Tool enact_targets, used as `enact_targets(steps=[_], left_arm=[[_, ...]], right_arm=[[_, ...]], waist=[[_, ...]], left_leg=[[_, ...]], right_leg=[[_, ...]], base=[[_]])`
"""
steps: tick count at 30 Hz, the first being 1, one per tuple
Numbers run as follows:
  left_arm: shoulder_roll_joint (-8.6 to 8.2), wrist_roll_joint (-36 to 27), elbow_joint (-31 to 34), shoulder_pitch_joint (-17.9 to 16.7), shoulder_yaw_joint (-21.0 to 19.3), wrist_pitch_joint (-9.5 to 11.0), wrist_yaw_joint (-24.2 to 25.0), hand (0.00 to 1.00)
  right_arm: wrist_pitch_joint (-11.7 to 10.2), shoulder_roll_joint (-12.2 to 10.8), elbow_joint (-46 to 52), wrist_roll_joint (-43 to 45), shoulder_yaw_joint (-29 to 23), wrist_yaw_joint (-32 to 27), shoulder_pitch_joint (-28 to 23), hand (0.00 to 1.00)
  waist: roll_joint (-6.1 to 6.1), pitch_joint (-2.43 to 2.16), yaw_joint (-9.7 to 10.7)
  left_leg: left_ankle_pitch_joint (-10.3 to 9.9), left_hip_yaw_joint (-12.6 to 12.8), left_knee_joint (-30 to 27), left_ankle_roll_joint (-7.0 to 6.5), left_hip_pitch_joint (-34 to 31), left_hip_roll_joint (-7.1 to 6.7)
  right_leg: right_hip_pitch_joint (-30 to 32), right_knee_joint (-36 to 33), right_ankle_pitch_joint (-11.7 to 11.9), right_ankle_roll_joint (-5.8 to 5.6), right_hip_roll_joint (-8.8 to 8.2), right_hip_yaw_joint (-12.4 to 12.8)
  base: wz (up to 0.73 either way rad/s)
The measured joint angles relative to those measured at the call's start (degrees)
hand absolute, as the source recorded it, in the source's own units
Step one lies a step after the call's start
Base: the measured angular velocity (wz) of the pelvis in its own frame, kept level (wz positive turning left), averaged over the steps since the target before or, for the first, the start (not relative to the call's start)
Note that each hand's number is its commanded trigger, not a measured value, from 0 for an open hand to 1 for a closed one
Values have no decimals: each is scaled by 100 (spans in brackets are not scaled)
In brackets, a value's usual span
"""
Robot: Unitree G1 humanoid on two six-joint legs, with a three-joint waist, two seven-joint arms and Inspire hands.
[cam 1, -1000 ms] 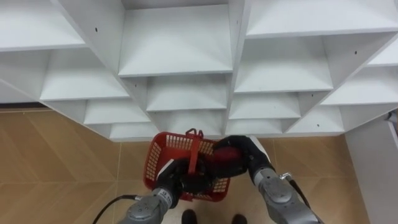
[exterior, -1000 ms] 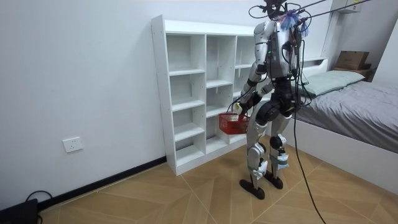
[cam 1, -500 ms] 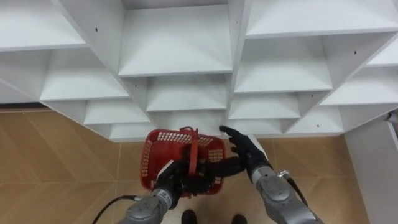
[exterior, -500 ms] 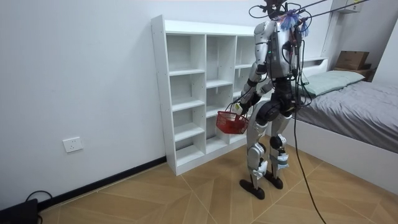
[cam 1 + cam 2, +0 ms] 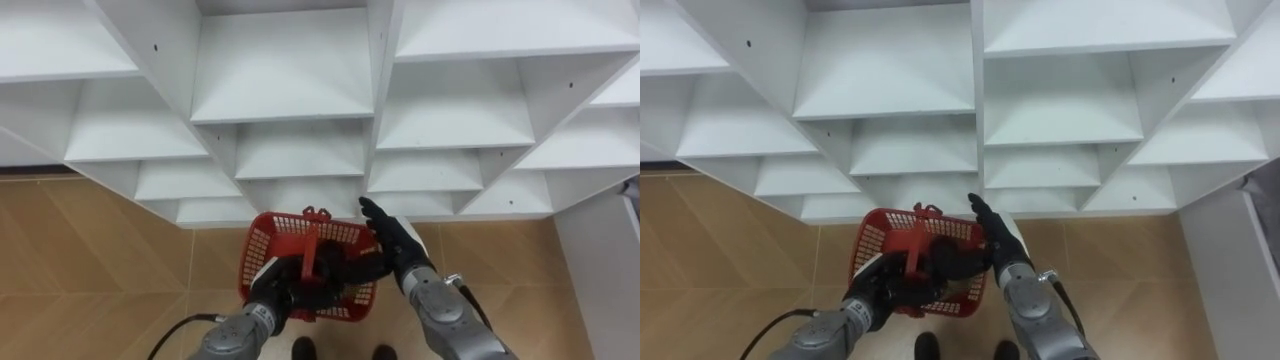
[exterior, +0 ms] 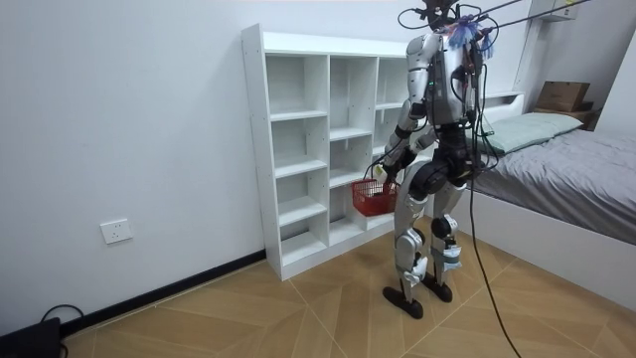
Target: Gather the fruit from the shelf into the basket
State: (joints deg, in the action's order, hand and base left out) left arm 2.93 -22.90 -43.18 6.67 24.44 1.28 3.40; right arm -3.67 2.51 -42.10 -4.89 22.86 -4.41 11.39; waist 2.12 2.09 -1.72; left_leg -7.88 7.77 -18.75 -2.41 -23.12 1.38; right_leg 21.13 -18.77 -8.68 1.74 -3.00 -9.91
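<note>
While I stand close before the white closet (image 5: 280,80), its open compartments spread across the far side of my view, and their bottom edge sits just far of the basket. The wooden floor (image 5: 90,250) lies open to the left and below me. A white panel closes in at the far right, so I have more room on the left. From the room view, I am at the closet's right-hand columns, with the bed (image 6: 576,169) off to the room view's right and bare floor behind me. The red basket (image 5: 262,250) hangs low in front of my body. Its mouth faces up, and its long axis runs left to right, parallel to the closet front. The handle (image 5: 312,240) arches over it from far to near. My left hand (image 5: 275,295) has its fingers curled round the near end of that handle and carries the basket. My right hand (image 5: 395,245) is at the basket's right far corner, fingers straight and slightly spread, pointing toward the closet. I cannot tell whether it touches the rim. Something dark sits inside the basket, but I cannot make out what it is.
</note>
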Motion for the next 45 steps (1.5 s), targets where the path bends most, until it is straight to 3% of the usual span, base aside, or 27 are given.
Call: enact_targets(steps=[13, 17, 21, 24, 27, 32, 35, 38, 41, 45], left_arm=[[3, 13, -3, -26, -6, -1, -40, 100], [10, 397, -106, -38, -76, 1, -52, 100], [49, 619, -310, -41, -186, 40, -60, 100], [182, 644, -624, -64, -242, 54, -79, 100], [361, 743, -688, -246, -300, 99, -116, 100], [423, 1030, -1013, -460, -673, 132, -237, 100], [477, 1137, -1088, -789, -847, 162, -342, 100], [497, 1201, -1088, -1085, -1016, 174, -493, 100], [500, 1247, -1068, -1384, -1248, 268, -553, 100], [482, 1485, -1044, -1674, -1545, 295, -565, 100]], right_arm=[[1, -4, -58, -202, 1, -43, -48, 0], [-2, -4, -237, -193, -33, -40, -87, 0], [-4, 15, -231, -367, -34, -31, -234, 0], [-4, 109, -221, -402, -35, -39, -423, 0], [-68, 324, -209, -508, -30, -96, -729, 0], [-79, 474, -229, -561, -199, -192, -1014, 0], [-262, 532, -309, -552, -405, -241, -1344, 0], [-258, 618, -442, -555, -495, -242, -1595, 0], [-285, 646, -429, -527, -725, -253, -1832, 0], [-342, 646, -527, -528, -967, -289, -2118, 0]], waist=[[-8, -5, 1], [-12, -8, -15], [-21, -13, -15], [-36, -23, 19], [-51, -40, 35], [-133, -117, 23], [-151, -143, 61], [-197, -192, 58], [-225, -207, 66], [-265, -190, 79]], left_leg=[[1, 1, -15, -2, 22, 0], [1, -20, -15, -1, 96, 0], [1, 10, 23, 0, 166, 0], [5, 13, 103, 6, 322, -12], [-3, -12, 164, 17, 549, -16], [-13, -14, 365, 34, 987, -39], [-22, -51, 541, 48, 1389, -75], [-39, -112, 642, 59, 1618, -109], [-46, -144, 734, 64, 1798, -131], [-62, -195, 872, 79, 2134, -164]], right_leg=[[-23, -2, 0, 0, -2, 9], [-121, 9, 0, 1, 0, -22], [-159, 3, 0, 1, 4, 2], [-285, 27, -18, -4, 3, 19], [-575, 222, -13, -10, 11, -43], [-1006, 358, -27, -25, 15, -114], [-1449, 629, -36, -50, 18, -172], [-1707, 715, -60, -81, 13, -190], [-1900, 797, -71, -97, 15, -206], [-2206, 912, -115, -128, 21, -182]], base=[[0], [3], [-2], [-1], [7], [1], [8], [9], [4], [7]])
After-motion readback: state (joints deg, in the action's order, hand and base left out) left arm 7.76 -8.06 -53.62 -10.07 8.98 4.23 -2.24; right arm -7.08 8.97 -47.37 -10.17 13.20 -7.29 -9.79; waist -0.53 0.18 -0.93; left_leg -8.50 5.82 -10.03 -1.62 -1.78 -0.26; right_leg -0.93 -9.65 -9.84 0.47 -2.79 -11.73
